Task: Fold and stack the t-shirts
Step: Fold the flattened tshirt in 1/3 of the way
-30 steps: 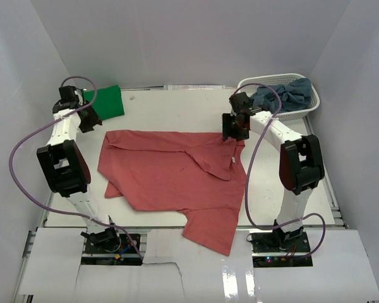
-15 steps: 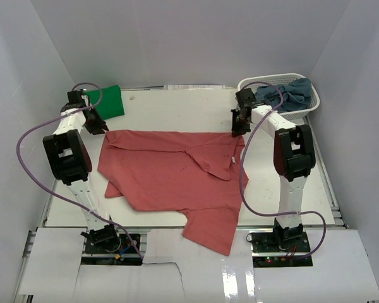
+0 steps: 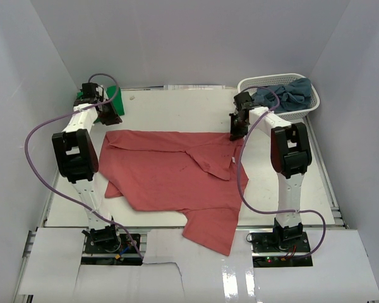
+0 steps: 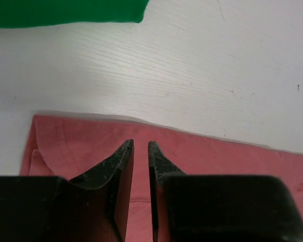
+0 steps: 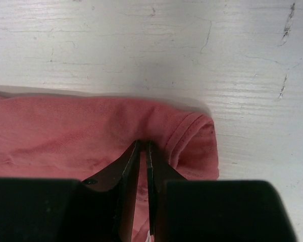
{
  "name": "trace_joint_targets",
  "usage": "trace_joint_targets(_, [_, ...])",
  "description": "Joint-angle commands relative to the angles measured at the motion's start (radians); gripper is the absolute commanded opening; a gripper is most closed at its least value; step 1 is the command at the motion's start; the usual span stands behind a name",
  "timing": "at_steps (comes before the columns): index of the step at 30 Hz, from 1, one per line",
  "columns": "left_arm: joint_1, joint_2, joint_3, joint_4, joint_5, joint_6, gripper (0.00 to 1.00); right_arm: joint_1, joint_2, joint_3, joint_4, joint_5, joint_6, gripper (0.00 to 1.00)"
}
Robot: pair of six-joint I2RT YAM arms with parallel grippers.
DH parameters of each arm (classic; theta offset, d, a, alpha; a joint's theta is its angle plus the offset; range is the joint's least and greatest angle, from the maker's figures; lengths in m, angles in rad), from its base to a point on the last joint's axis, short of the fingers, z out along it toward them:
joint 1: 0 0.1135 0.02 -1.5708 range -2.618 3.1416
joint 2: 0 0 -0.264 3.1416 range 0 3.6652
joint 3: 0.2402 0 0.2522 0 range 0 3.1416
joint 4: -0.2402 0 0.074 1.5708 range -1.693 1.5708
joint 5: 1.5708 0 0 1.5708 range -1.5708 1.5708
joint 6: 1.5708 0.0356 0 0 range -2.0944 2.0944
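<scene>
Wrist cams: R jaws pinch salmon shirt (image 5: 65,126) at sleeve hem; L jaws narrowly apart over its edge. Only top cam shows basket (image 3: 263,79) w/ grey-blue shirts (image 3: 289,93).

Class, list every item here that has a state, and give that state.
Salmon-red cloth t-shirt: spread out, wrinkled.
Bright green cloth shirt: folded, far left corner.
Grey-blue cloth shirts: crumpled in the white plastic lattice basket.
Left hand: narrowly open over the red shirt's edge.
Right hand: shut on the red shirt's corner.

Green t-shirt (image 4: 65,11) cut off by top edge.
</scene>
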Motion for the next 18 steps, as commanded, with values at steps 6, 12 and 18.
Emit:
trace_joint_targets(6, [-0.008,0.004,0.02,0.015,0.076,0.033,0.24,-0.032,0.062,0.073,-0.004,-0.004,-0.004,0.17])
trace_joint_targets(12, [-0.009,0.021,0.01,0.012,0.087,0.036,0.2,-0.047,0.124,0.174,-0.044,-0.012,-0.027,0.17])
trace_joint_targets(18, [-0.008,0.002,0.003,0.0,0.052,0.039,0.19,-0.059,0.196,0.296,-0.081,-0.029,-0.035,0.18])
